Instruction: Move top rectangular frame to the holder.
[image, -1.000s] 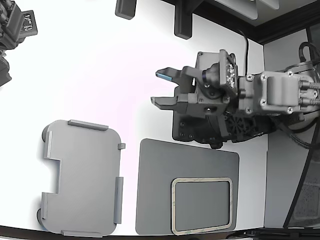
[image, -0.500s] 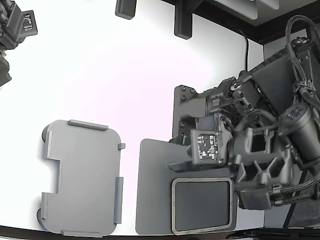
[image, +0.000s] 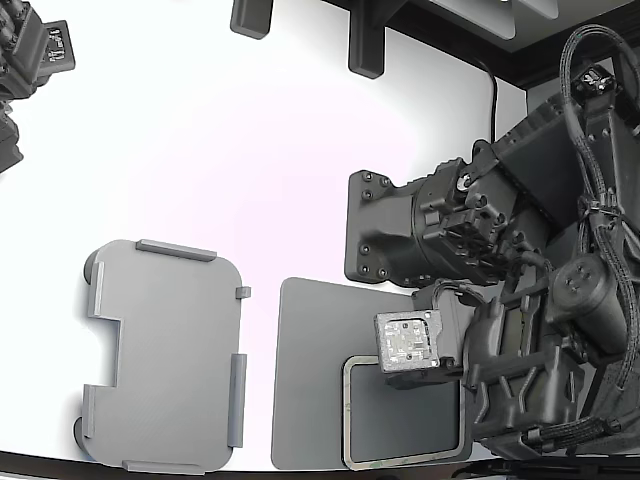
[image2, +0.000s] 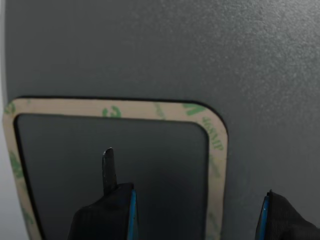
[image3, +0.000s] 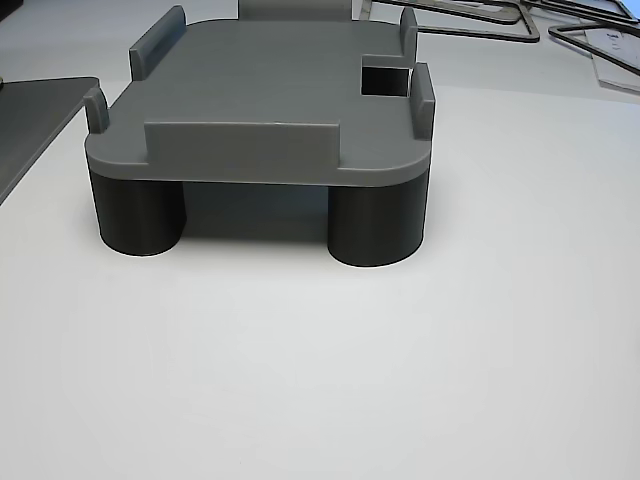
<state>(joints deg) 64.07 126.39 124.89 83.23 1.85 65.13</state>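
Now you are reaching down for the frame.

Your black gripper (image2: 197, 215) is spread wide with nothing in it, one finger inside and one outside a side of the thin tan rectangular frame (image2: 218, 150). That frame (image: 347, 415) lies flat on the dark grey mat (image: 310, 370). The light grey plastic holder (image: 165, 355) waits at nine o'clock from it in the exterior view. Next, I think you go lower and pinch that side.

arm (image: 520, 330) hides frame's (image: 347, 400) right side.
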